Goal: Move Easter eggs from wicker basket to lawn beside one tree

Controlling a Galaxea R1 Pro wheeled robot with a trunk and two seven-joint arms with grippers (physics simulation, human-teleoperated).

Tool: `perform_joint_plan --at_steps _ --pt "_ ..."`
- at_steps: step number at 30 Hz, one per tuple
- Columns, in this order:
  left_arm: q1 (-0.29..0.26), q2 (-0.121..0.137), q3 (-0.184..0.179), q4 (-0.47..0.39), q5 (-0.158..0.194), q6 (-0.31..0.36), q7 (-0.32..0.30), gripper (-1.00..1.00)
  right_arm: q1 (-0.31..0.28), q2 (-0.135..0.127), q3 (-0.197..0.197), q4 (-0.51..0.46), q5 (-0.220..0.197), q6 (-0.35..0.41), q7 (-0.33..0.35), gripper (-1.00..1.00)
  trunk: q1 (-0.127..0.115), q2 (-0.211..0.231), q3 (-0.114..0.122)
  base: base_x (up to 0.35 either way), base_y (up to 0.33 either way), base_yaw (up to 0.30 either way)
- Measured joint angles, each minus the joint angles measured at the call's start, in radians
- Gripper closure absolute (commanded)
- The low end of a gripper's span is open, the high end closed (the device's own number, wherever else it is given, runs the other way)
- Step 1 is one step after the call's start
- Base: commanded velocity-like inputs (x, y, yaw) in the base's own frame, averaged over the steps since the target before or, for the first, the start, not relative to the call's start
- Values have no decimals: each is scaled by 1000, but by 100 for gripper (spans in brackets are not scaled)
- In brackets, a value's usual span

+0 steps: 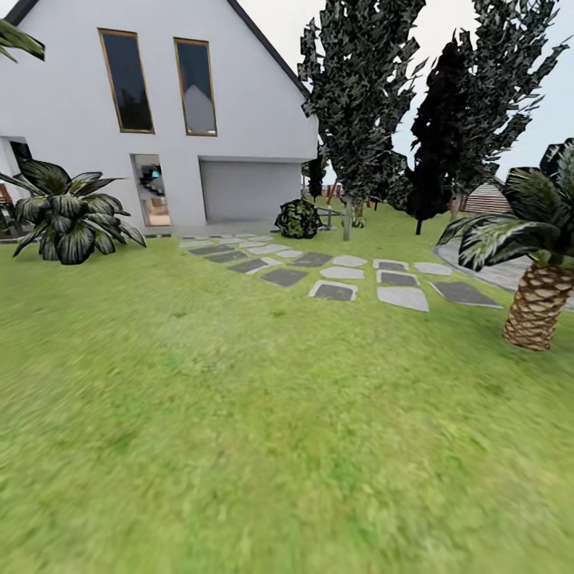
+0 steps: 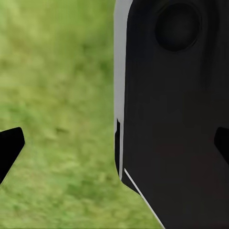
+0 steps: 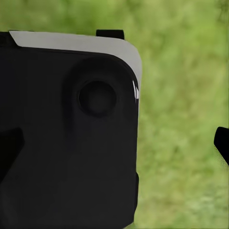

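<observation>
The lawn (image 1: 239,414) spreads wide and mottled green ahead of the robot, running up to a white gabled house (image 1: 159,119) with 2 tall dark windows and a grey garage door (image 1: 249,190). A path of grey paving stones (image 1: 343,275) crosses the grass toward the house. Dark narrow cypress-like trees (image 1: 359,96) stand behind the stones, a short palm with a scaly trunk (image 1: 538,303) sits at the right edge, and a broad-leaved plant (image 1: 72,215) grows near the house wall on the left. A small round bush (image 1: 298,219) sits by the garage.

From the left wrist camera, the left claw (image 2: 119,143) hangs above blurred grass; one dark fingertip (image 2: 9,145) pokes in at one edge and the other at the opposite edge, so the jaws stand wide apart with nothing between them. A large black robot body panel with a pale rim (image 2: 171,119) sits beyond the claw, covering half of what lies under it.

The right claw (image 3: 119,145) looks the same: its fingertips (image 3: 222,143) are spread far apart, holding nothing, with grass below and a similar black panel (image 3: 67,133) just past one finger.
</observation>
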Motion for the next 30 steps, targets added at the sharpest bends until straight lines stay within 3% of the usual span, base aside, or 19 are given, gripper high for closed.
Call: perform_joint_plan --at_steps 5,13,30 --pt "0 1 0 0 0 0 0 -100 0 0 0 0 0 0 0 -100 0 0 0 335 85 -8" --pt "0 2 0 -1 0 0 0 -100 0 1 -1 0 0 -1 0 -100 0 0 0 335 85 -201" --pt "0 1 0 0 0 0 0 -100 0 2 0 1 0 1 0 -100 0 0 0 335 85 -6"
